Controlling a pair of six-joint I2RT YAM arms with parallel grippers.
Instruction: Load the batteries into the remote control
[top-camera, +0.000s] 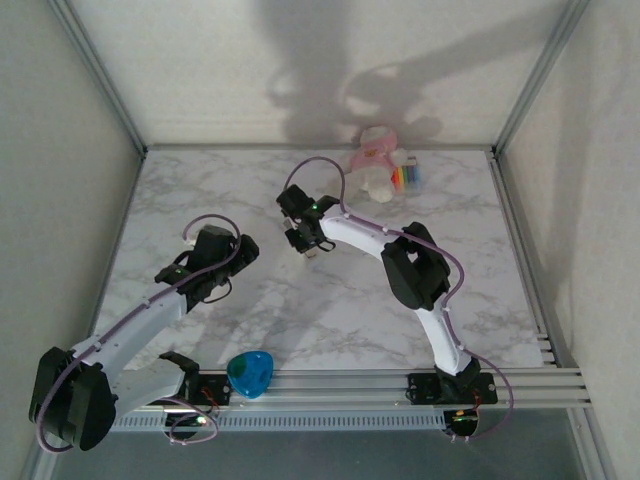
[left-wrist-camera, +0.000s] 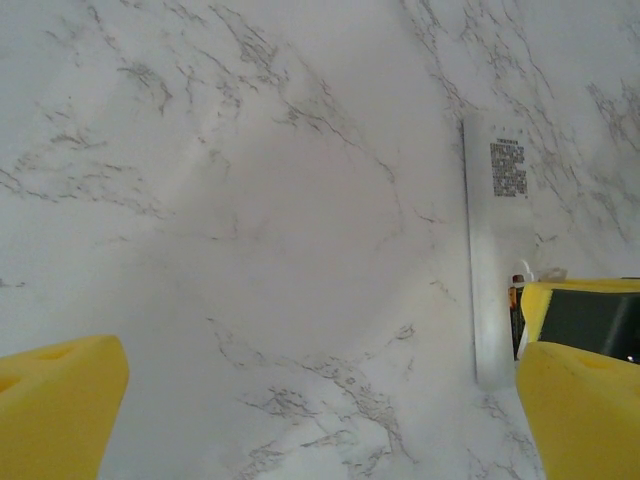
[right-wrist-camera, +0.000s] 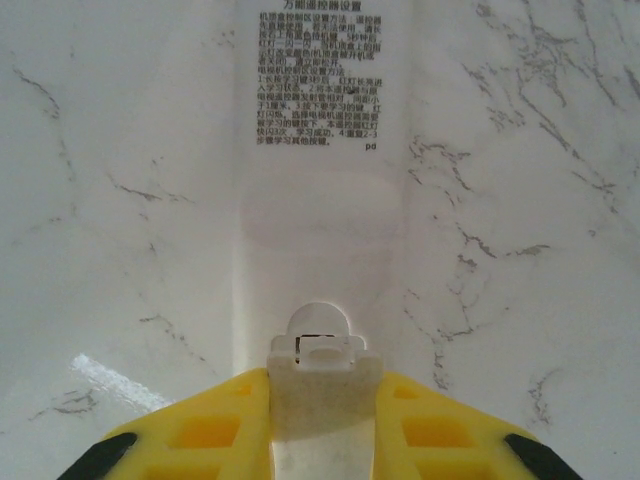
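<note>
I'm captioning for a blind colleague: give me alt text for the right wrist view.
The right gripper pinches a flat whitish piece with a rounded tab between yellow fingers. Beyond it the remote control lies printed back up on the marble table.

Left arm (top-camera: 130, 330), white links with black joints and a purple cable: rises from the near-left base and reaches forward and right, low over the table, wrist tipped down.

Left gripper (top-camera: 220, 262), black body with yellow block fingers (left-wrist-camera: 55, 400): jaws spread wide apart with nothing between them, hanging above the surface.

Right arm (top-camera: 445, 330), same build: climbs from the near-right base to a raised black elbow, then runs forward-left.

Right gripper (top-camera: 308, 245) (right-wrist-camera: 320, 420): yellow fingers drawn in close, pinching a flat white plastic piece with a rounded tab (right-wrist-camera: 320, 385), pointing down.
</note>
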